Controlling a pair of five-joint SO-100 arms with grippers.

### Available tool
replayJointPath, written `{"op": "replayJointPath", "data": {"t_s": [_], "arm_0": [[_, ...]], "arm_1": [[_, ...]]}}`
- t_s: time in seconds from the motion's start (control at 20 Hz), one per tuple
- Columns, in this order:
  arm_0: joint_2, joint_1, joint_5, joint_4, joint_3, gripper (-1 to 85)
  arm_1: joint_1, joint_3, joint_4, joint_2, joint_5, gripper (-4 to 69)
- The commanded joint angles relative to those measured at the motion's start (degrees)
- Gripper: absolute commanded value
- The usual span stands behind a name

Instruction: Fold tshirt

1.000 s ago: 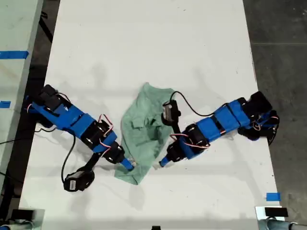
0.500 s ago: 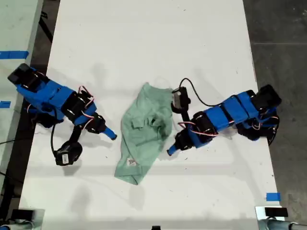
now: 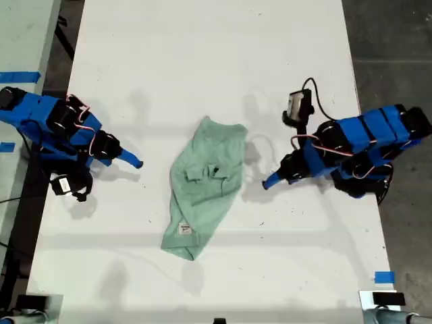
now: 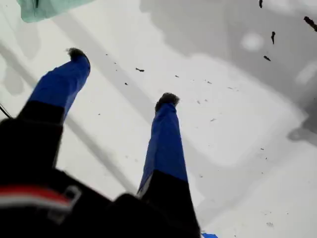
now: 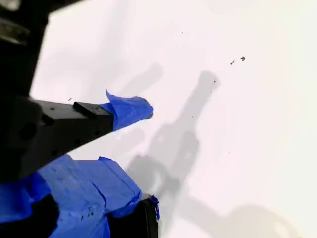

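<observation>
The tshirt (image 3: 202, 185) lies flat, folded in to a long, narrow shape, at the middle of the white table (image 3: 216, 61), with its small white label (image 3: 183, 229) facing up near the front end. One arm's gripper (image 3: 133, 162) rests a short way off at the exterior view's left. The other arm's gripper (image 3: 268, 181) rests a short way off at the exterior view's right. Neither touches the cloth. My first gripper (image 4: 121, 75) is open over bare table, and a corner of the tshirt (image 4: 47, 7) shows beyond it. My second gripper (image 5: 141, 151) is open and holds nothing.
A blue tape mark (image 3: 384, 277) sits near the table's front corner at the exterior view's right. A second pale table with blue tape (image 3: 19, 76) stands beyond the edge at the exterior view's left. Dark floor (image 3: 391, 40) lies past the opposite edge.
Both arms have drawn back outward from the tshirt, which they had been touching near its front end and side. The cloth now lies free and still on the table.
</observation>
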Motion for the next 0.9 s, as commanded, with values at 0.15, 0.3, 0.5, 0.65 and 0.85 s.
{"op": "replayJointPath", "data": {"t_s": [0.15, 0.3, 0.5, 0.65, 0.85], "arm_0": [[-6.5, 2.2, 1.41, -8.35, -4.31, 32.4], [-28.48, 6.68, 5.98, -14.33, -18.54, 33.7], [-44.65, 10.81, 7.56, -24.08, -28.3, 33.8], [-51.33, 12.66, 7.12, -29.88, -30.23, 33.6], [-60.82, 13.27, 7.47, -33.13, -36.65, 33.2]], "arm_1": [[0.09, -8.09, -6.86, -8.44, -0.7, 28.0], [-1.67, -26.63, -9.23, -28.13, -1.58, 30.5], [-4.39, -54.67, -10.37, -54.76, -2.29, 31.6], [-5.19, -61.08, -14.5, -63.63, -2.55, 31.5], [-6.15, -61.08, -17.58, -66.53, -1.85, 31.1]]}}
